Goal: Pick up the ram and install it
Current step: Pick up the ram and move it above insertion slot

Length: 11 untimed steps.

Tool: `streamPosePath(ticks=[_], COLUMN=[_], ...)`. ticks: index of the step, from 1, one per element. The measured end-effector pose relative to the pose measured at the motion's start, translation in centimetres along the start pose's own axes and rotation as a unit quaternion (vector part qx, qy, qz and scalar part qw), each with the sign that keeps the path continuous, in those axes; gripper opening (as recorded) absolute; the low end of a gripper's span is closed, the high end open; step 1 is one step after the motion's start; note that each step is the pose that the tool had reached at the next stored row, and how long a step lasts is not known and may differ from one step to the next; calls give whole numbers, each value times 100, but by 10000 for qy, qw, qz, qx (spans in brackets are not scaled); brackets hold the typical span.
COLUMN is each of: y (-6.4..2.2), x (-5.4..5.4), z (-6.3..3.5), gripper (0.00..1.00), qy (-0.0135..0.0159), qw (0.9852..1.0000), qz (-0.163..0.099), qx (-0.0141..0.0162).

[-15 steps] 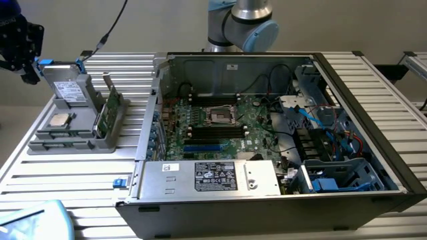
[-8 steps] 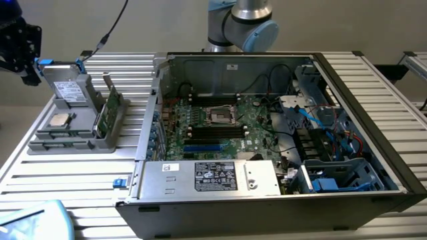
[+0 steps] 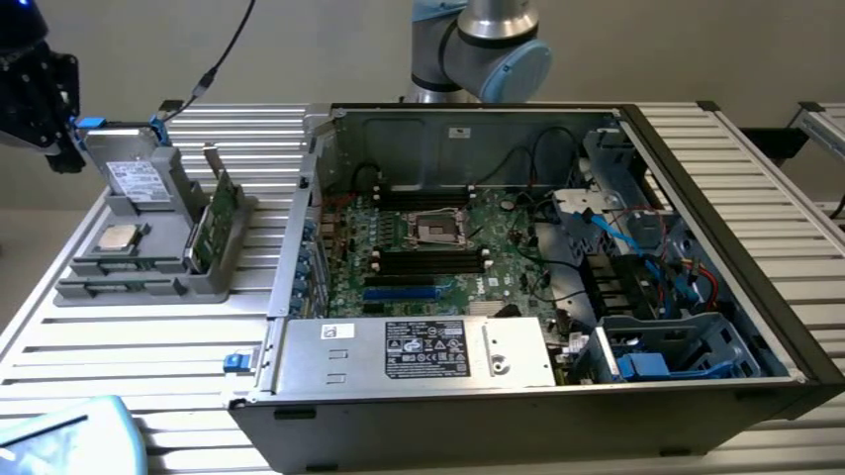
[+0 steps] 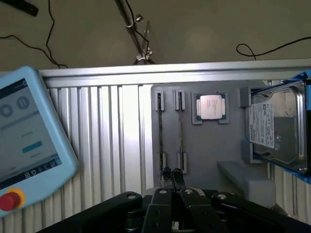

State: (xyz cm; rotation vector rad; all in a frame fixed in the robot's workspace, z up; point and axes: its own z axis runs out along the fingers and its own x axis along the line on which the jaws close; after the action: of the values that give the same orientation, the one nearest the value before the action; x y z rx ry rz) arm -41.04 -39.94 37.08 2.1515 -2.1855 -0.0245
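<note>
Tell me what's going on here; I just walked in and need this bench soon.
A Universal Robots arm is at work. Its gripper hangs over the grey plastic holder tray on the slatted aluminium table, to the exterior view's left of the open black computer case. It is nearest the long, thin dark ram stick, which stands on edge in the tray, not yet lifted.

The ram (image 4: 181, 131): thin dark-green stick; stands on its long edge; seated in a slot of the grey holder (image 4: 223, 141); in the exterior view that slot lies at 6 o'clock from the processor chip (image 3: 119, 236).
</note>
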Motion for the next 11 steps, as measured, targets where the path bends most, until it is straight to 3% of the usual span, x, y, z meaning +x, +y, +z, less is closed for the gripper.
streamPosePath(ticks=[4,6,11], y=[-2,-2,-2], x=[-1,-1,-1], z=[26,33,33], gripper=[11,11,12], qy=[-68,-119,-128], qw=[9993,9984,9982], qz=[-371,-555,-591], qx=[16,23,24])
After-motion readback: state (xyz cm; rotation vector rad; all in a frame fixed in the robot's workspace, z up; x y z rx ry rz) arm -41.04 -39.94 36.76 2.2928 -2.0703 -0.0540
